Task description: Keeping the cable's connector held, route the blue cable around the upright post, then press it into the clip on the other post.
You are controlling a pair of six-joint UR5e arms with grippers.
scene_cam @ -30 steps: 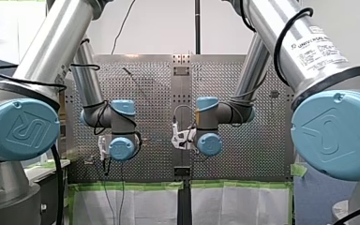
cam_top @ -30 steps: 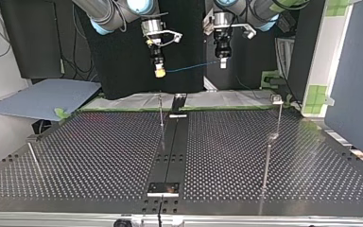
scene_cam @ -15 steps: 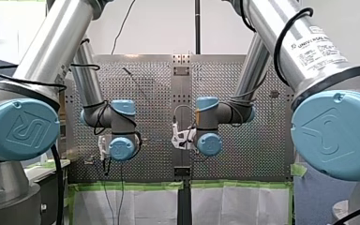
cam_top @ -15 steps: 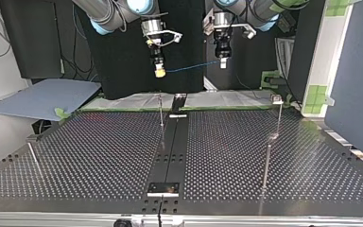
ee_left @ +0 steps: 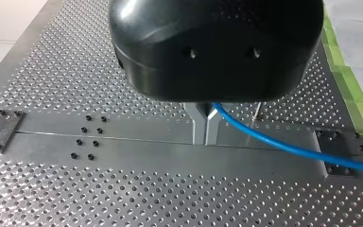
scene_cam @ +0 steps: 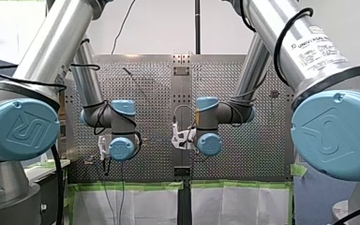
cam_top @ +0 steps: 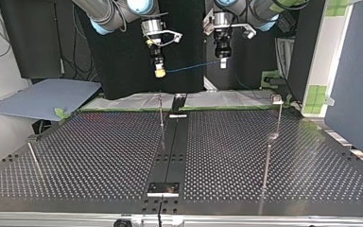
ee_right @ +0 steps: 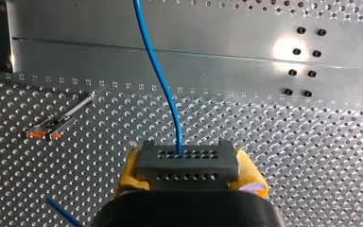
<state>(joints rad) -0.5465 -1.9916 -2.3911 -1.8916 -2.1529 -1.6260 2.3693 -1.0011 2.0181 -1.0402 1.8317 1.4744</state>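
Near right in the top view, a thin upright metal post [cam_top: 266, 161] stands on the perforated table [cam_top: 99, 156]. Farther off, my right pincer [ee_right: 189, 166] clamps the dark grey block connector [ee_right: 187, 160]; my left pincer [ee_left: 204, 124] pinches the thin blue cable [cam_top: 189, 67] strung between them.

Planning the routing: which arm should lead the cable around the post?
Probably left. My left gripper pinches the cable along its run, so can steer it; my right gripper grips the connector, which must stay held.
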